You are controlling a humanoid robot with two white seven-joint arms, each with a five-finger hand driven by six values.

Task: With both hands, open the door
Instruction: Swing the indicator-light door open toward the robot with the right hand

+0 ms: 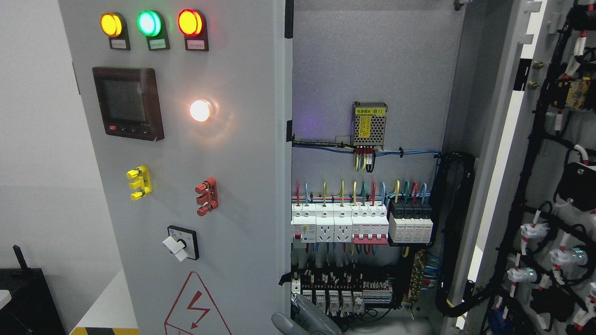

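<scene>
One robot hand (305, 318), grip unclear, touches the left door (195, 153) edge; right door (535, 186) swung wide.

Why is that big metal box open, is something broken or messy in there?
Nothing looks broken. The right door is swung wide open, showing tidy breakers and bundled wires. A grey hand shows at the bottom edge.

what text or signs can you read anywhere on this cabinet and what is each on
"(B1)", after characters too small to read: yellow label on the power supply.
Lightning bolt in a red triangle, no words: left door.
Labels under the three lamps: too blurred to read.
Meter: screen dark, print too small.
Breakers: print too small.
A grey hand shows at the bottom edge; it carries no text.
</scene>
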